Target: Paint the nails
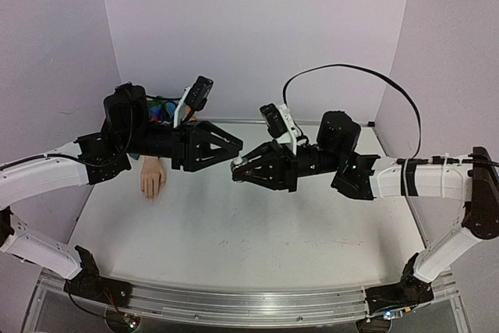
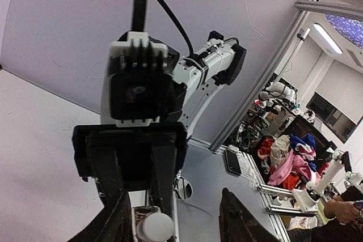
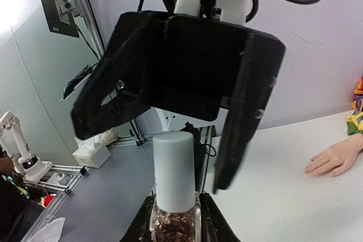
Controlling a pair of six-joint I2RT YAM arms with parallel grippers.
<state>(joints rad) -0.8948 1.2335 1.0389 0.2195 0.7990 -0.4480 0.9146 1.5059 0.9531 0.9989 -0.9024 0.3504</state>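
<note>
Top external: my right claw (image 1: 235, 169) is clamping the bottle (image 3: 174, 225), my left claw (image 1: 238, 146) is hanging open around its cap (image 3: 174, 168), and the nails (image 1: 150, 193) are resting on the desk (image 1: 234, 239), far left.

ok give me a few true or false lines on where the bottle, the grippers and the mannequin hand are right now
1. The right gripper holds a small bottle. True.
2. The left gripper is clamped on the bottle's white cap. False: its fingers stand spread, near the cap but not gripping it.
3. The cap is off the bottle. False: it sits on the bottle.
4. The mannequin hand lies on the table, on the left arm's side. True.
5. A brush is out over the mannequin hand. False: no brush is in view.
</note>
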